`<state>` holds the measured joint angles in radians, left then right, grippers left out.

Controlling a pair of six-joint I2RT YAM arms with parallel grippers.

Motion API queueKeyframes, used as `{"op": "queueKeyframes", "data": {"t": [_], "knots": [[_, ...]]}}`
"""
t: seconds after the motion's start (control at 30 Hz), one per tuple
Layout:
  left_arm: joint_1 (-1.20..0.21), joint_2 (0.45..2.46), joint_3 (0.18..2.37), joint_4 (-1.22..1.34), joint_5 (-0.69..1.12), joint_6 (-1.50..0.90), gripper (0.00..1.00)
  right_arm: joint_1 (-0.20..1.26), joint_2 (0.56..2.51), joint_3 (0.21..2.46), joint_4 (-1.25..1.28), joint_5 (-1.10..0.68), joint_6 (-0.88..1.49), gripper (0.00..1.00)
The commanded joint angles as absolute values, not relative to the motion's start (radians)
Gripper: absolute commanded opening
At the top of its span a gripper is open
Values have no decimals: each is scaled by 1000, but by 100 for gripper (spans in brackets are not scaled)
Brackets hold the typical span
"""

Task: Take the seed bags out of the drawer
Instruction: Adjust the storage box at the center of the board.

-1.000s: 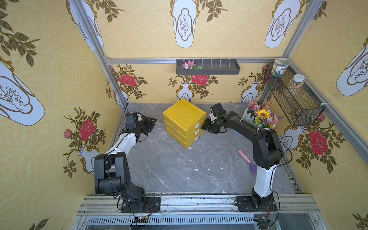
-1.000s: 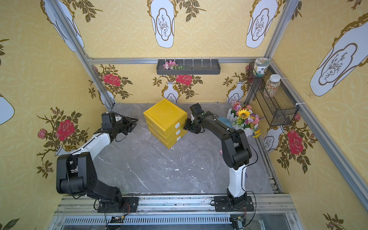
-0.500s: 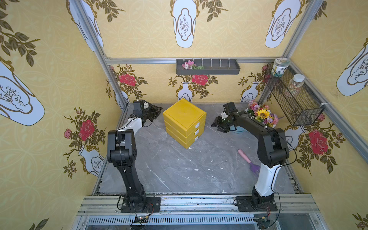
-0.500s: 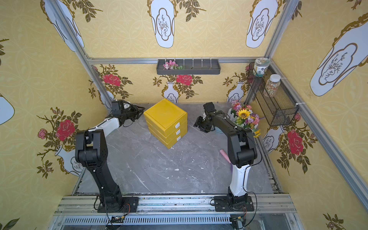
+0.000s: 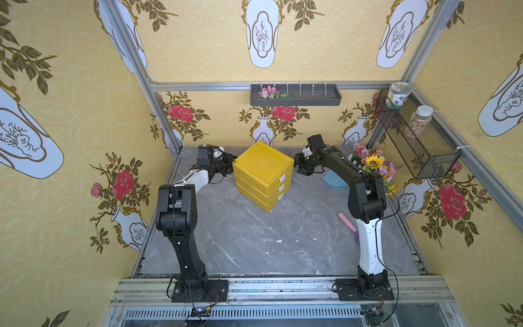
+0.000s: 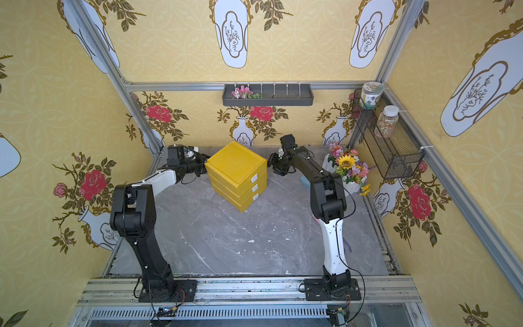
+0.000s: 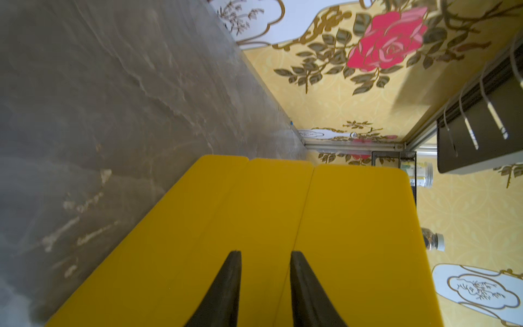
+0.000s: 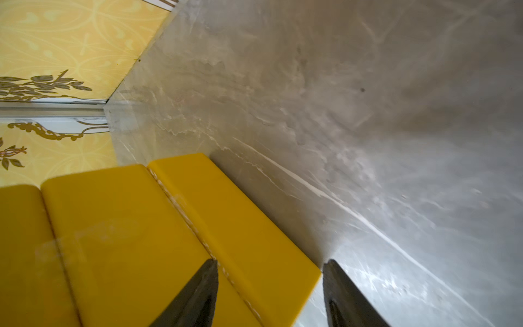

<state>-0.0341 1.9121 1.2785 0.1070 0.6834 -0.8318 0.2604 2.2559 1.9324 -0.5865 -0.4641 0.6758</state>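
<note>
yellow 3-drawer chest (image 5: 261, 167) standing on the grey marbled desk (image 5: 254, 240), seen in both top views. the drawer (image 5: 274, 182), topmost of the 3, is pushed fully in, its white pull tab (image 5: 282, 177) on the chest's near-right face. the seed bags cannot be seen in any view. left hand (image 5: 230, 162) lies at the chest's far-left wall, on the side away from the drawer front; its fingers (image 7: 226, 283) are drawn close together with nothing between them. right hand (image 5: 297, 164) lies just beside the chest's right corner, near the far end of the drawer front; it is spread, 1 fingertip (image 8: 208, 271) over the chest wall, the other over bare desk. contact with the chest cannot be told for either hand.
</note>
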Motion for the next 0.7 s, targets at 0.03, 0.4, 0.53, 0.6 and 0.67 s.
{"op": "queueKeyframes", "data": {"t": [0.03, 0.4, 0.53, 0.6, 0.67], "knots": [[-69, 1814, 1126, 205, 689, -882, 34, 265, 2288, 1972, -621, -518, 650, 63], [-134, 1515, 832, 203, 592, -956, 34, 311, 2325, 2013, -618, -550, 654, 62], [-134, 1416, 805, 110, 545, -934, 36, 315, 2349, 2080, -640, -539, 669, 63], [-131, 1387, 830, 46, 506, -918, 39, 304, 2353, 2108, -659, -521, 674, 64], [-127, 1373, 877, -15, 477, -904, 41, 279, 2343, 2118, -667, -505, 683, 64]]}}
